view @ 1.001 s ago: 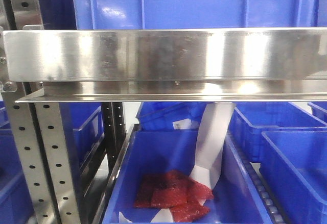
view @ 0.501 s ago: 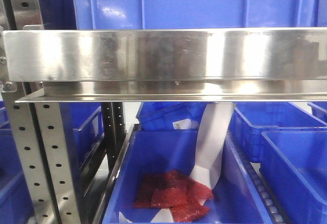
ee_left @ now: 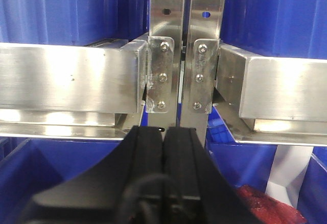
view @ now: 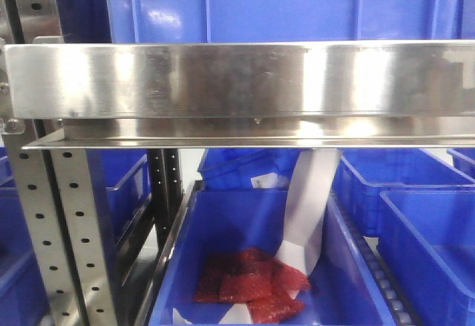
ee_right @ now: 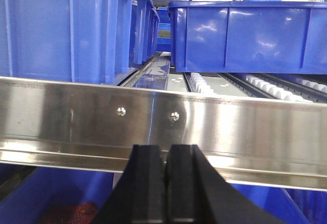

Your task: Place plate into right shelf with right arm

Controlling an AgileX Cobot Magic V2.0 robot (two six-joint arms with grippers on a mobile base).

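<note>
Facing the right shelf (ee_right: 153,117) close up, the right arm's jaws (ee_right: 167,183) are pressed together with nothing between them, and the plate appears in no view — so the task cannot be judged done or pending. The likely trouble is collision: any forward move would drive those fingertips into the steel rail just ahead. The left arm's jaws (ee_left: 163,163) are likewise closed (and empty). Blue bins (view: 415,192) crowd every level; one holds red packets (view: 249,285) and a white paper strip (view: 308,207).
</note>
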